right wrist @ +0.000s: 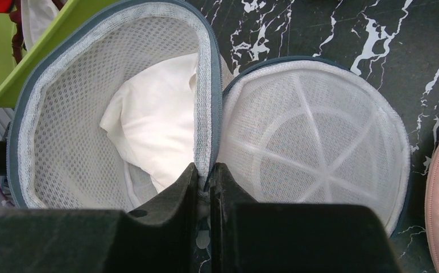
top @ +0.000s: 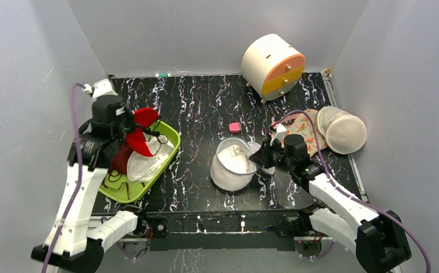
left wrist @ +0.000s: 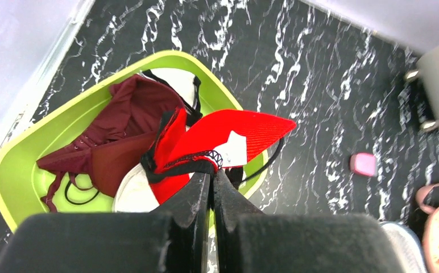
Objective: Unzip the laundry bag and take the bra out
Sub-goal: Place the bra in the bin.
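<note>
The laundry bag (top: pixel 231 165) lies unzipped mid-table, both mesh halves spread, with white padding inside (right wrist: pixel 149 125). My right gripper (top: pixel 264 156) is shut on its grey-blue zip rim between the two halves (right wrist: pixel 204 169). My left gripper (top: pixel 135 135) is shut on the bright red bra (top: pixel 142 128) and holds it above the green tray (top: pixel 125 192). In the left wrist view the fingers (left wrist: pixel 212 172) pinch the bra's black-trimmed edge, and the bra (left wrist: pixel 234 132) hangs over the tray (left wrist: pixel 12 165).
A dark maroon garment (left wrist: pixel 115 136) with thin strings and a white piece lie in the tray. A domed white mesh bag (top: pixel 342 132) and orange floral fabric (top: pixel 302 128) sit at the right. A white-and-orange drum box (top: pixel 273 65) stands at the back. A small pink item (top: pixel 235 127) lies mid-table.
</note>
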{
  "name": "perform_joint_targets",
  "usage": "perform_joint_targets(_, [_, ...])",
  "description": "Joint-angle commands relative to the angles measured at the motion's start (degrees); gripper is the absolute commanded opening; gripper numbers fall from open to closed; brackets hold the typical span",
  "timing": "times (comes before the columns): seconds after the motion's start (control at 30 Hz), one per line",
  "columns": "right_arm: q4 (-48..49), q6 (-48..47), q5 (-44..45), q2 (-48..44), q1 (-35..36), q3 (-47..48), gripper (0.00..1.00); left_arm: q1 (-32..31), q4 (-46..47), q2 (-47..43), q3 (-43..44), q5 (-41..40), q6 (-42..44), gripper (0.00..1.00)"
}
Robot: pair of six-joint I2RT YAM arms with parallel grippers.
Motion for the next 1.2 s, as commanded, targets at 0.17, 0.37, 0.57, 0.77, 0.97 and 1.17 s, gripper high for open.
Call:
perform_joint_targets(0.17, [4.50, -0.29, -0.96, 1.59, 0.19, 0.68, 0.00, 0.27, -7.78, -8.19, 1.47, -2.05, -15.22, 0.00])
perform_joint_targets(0.37, [3.87, -0.29, -0.90, 0.98, 0.22, 0.98, 0.00, 0.32, -1.52, -8.33, -9.24, -5.06, -11.54, 0.00])
perform_joint_targets(0.57, [1.98, -0.30, -0.35, -1.36, 0.22, 0.54, 0.00, 0.50, 2.60, -5.29, -15.95, -7.76, -11.37, 0.00])
perform_joint_targets(0.77, [2.58, 0.33, -0.38, -2.15, 0.20, -0.62, 0.00, 2.53, 6.79, -2.99, -20.23, -9.22, -7.41, 0.00])
perform_joint_targets(0.97, [3.09, 0.45, -0.72, -1.43, 0.22, -0.09, 0.00, 4.11, 7.74, -0.36, -22.48, -8.59, -7.40, 0.02])
perform_joint_targets(1.17, [2.98, 0.69, -1.29, -1.57, 0.22, 0.44, 0.00, 4.46, 9.34, 1.30, -23.53, -7.24, -5.55, 0.15])
